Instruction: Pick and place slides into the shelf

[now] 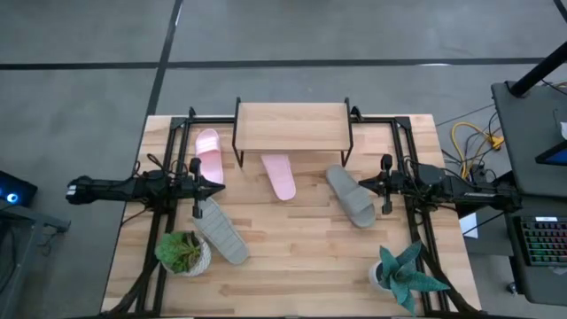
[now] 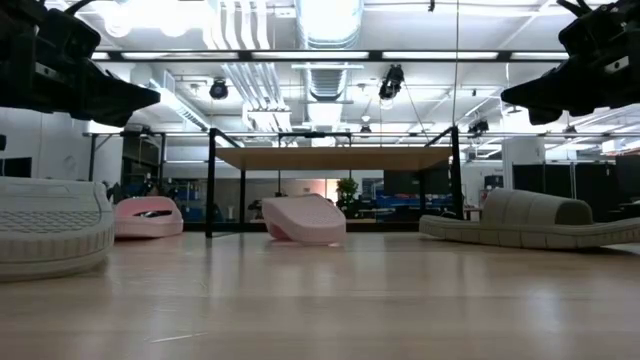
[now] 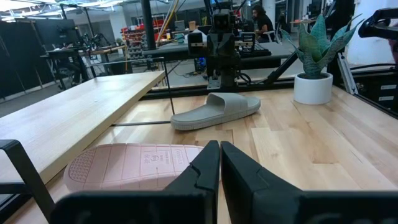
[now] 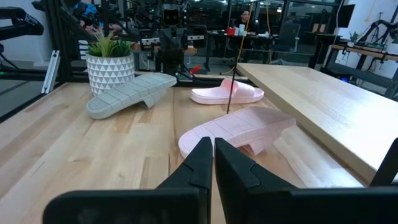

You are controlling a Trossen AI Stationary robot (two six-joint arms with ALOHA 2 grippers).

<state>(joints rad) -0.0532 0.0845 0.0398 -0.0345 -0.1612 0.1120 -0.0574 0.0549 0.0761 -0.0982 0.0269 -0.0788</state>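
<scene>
The shelf (image 1: 292,128), a light plank on a thin black frame, stands at the table's far middle. One pink slide (image 1: 209,152) lies strap up to its left. A second pink slide (image 1: 280,175) lies sole up just in front of it. A grey slide (image 1: 351,195) rests strap up at the right, and another grey slide (image 1: 221,232) lies sole up at the near left. My left gripper (image 1: 217,188) hovers shut above the table's left side, and my right gripper (image 1: 361,183) hovers shut above the right side. They point level at each other and hold nothing.
A green plant in a patterned white pot (image 1: 184,252) stands at the near left. A spiky plant in a white pot (image 1: 403,275) stands at the near right. Black frame rails run along both table sides. Bare wood lies between the slides in the middle.
</scene>
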